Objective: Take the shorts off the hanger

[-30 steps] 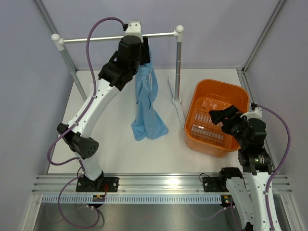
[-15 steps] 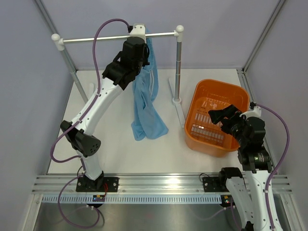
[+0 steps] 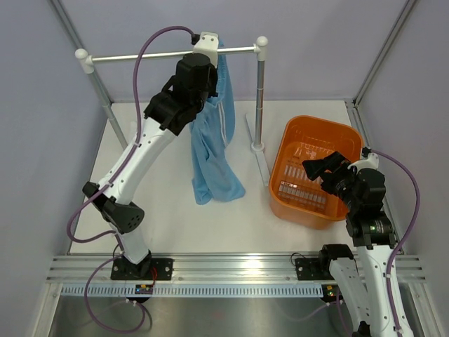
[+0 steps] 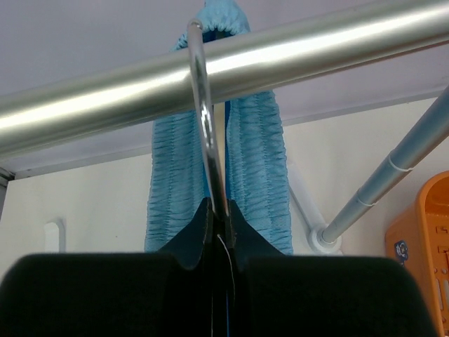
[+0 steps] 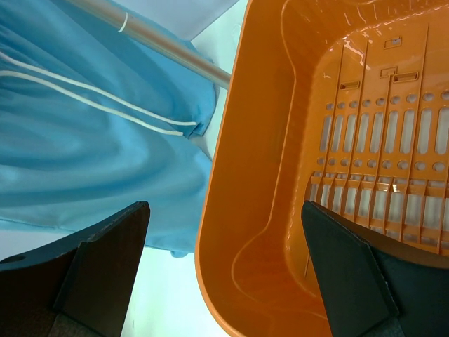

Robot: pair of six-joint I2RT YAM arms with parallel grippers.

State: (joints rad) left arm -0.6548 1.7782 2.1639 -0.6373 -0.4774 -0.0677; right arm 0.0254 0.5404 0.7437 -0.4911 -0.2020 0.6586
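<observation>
Cloth fills the middle of the scene. The soft light-blue fabric shorts with white side stripes hang from the silver metal rail at the back, and their lower end lies on the white table. They ride on the slim cream plastic hanger. We see only a sliver of it between the gathered waistband folds, and its thin metal hook loops over the rail.

The left gripper is pressed together on that hook just under the rail. We judge it grips there because the hook is the one bare, rigid part on offer, so the hanger can be lifted off with the shorts coming along. The right gripper stands spread wide and holds nothing. It is poised over the orange slotted plastic basket, likely waiting to take the fabric.

As for room, the hook must rise over the top of the rail before it comes free, and nothing that we can see crowds it there. To the right, the rail's upright metal post stands near the shorts, between them and the basket, so a swing that way could snag. Bare table lies left of the fabric and in front of it.
</observation>
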